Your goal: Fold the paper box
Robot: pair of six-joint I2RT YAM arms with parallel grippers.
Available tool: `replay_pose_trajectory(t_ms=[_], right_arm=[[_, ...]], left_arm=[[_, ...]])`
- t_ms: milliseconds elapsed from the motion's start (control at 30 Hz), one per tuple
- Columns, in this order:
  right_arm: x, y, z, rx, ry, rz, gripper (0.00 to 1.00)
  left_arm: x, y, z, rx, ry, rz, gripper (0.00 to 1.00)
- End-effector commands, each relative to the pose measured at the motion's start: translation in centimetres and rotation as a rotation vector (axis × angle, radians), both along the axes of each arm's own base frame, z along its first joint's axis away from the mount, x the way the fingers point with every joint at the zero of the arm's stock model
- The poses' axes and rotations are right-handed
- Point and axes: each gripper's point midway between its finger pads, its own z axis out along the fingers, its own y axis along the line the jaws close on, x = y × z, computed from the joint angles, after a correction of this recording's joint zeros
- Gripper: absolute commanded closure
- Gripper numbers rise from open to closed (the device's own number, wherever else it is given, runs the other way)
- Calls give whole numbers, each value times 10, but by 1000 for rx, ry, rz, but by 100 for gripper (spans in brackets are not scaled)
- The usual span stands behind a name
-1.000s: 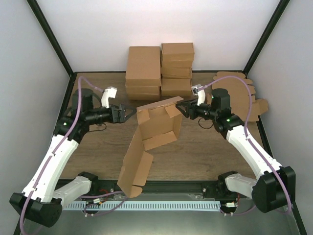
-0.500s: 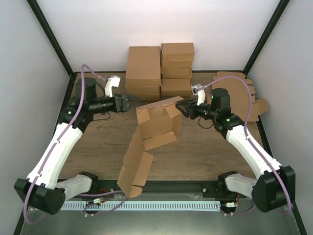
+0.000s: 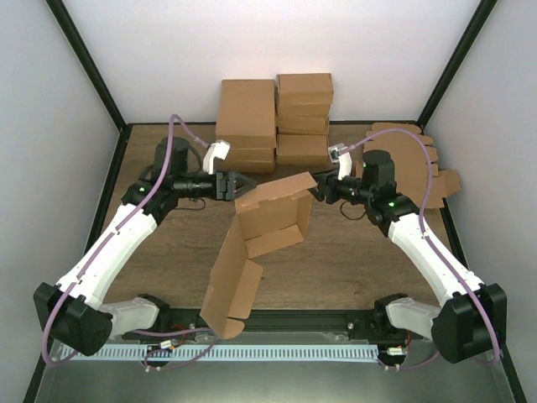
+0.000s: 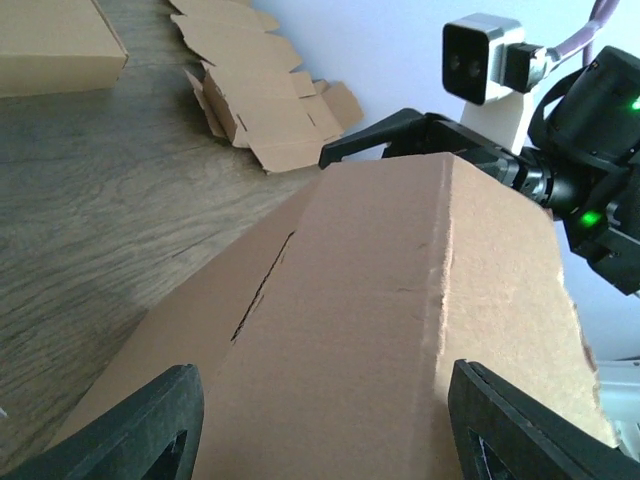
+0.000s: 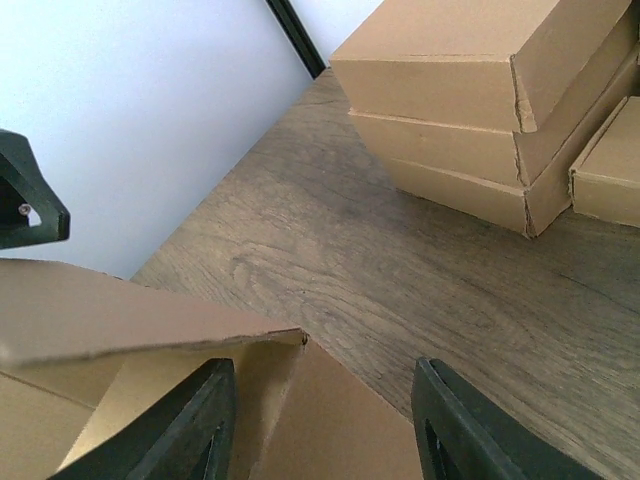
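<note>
The paper box (image 3: 270, 220) stands half folded at the table's middle, and its long flap (image 3: 228, 290) hangs down toward the near edge. My left gripper (image 3: 238, 185) is open at the box's upper left corner. In the left wrist view its fingers (image 4: 130, 430) straddle the brown top panel (image 4: 380, 300). My right gripper (image 3: 317, 186) is open at the box's right end. A corner of the box (image 5: 290, 400) lies between its fingers (image 5: 480, 430), and no finger presses on it. The right gripper (image 4: 400, 135) also shows past the panel's far end.
Stacks of finished brown boxes (image 3: 247, 122) (image 3: 304, 117) stand along the back wall; they also show as boxes (image 5: 480, 110) in the right wrist view. Flat cardboard blanks (image 3: 419, 164) lie at the back right, behind the right arm. Black frame posts run up the corners.
My left arm has swung right and reached the box's upper left corner, its jaws narrowing. The box's top panel has tipped further over the interior. The right gripper has opened slightly in place.
</note>
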Motion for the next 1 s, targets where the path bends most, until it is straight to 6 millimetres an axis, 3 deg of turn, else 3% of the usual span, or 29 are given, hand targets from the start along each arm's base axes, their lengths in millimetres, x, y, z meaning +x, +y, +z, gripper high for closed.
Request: replay_pose_trajectory(t_ms=[0,333,600,767,967], right_arm=[[4,-2,27,14,-52,-17,49],[13,-27,41,-18,-88,-193,48],[17,-56,68,-44,-160,-369,39],[14,-62,99,-44,-246,-389,35],[13,-44,154,-25,-357,-279,34]], left_arm=[[-4,0,-4,7,-30,-14,30],[-7,2,-17,32,-18,-12,31],[-8,2,-19,36,-18,-17,31],[-8,2,-20,36,-19,-21,31],[-10,2,-22,37,-16,-27,31]])
